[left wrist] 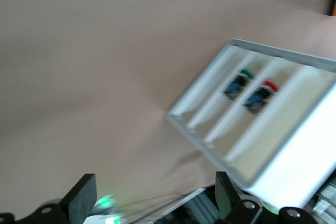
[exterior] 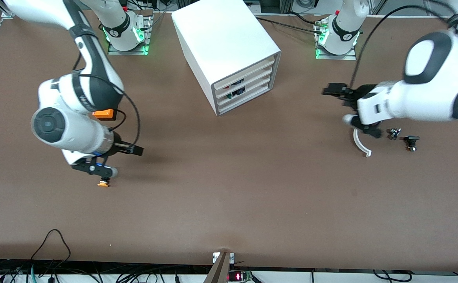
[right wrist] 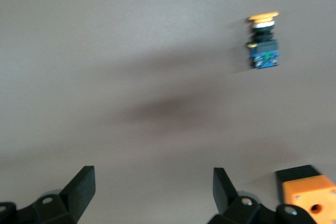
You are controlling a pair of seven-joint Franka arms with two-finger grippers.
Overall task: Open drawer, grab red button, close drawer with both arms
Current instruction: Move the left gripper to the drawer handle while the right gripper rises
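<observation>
Two arms are up over the brown table (exterior: 229, 196), and neither claw holds anything. Centre stage, between the two bases, stands the white cabinet (exterior: 221, 43), its front turned toward the left arm's end of the table. All its drawers sit pushed in, and the drawer (exterior: 235, 93) with the goods is among them. From the left wrist view you look straight into the cabinet front: the button (left wrist: 259, 97) with the red cap lies in one slot, and a green-capped button (left wrist: 237, 83) lies in the slot just beside it. The left gripper (left wrist: 152, 200) has its fingers spread wide with bare table between them, hovering near the left arm's end of the table, over a curved white piece (exterior: 360, 145); two small black parts (exterior: 403, 138) lie just beside that piece. At the right arm's end of the table, the right gripper (right wrist: 152, 195) is also spread wide, with nothing between the fingers. It hangs over an orange-capped button (right wrist: 264, 40) lying on its side on the table, with an orange box (right wrist: 310, 195) with a hole near it, farther from the front camera.
</observation>
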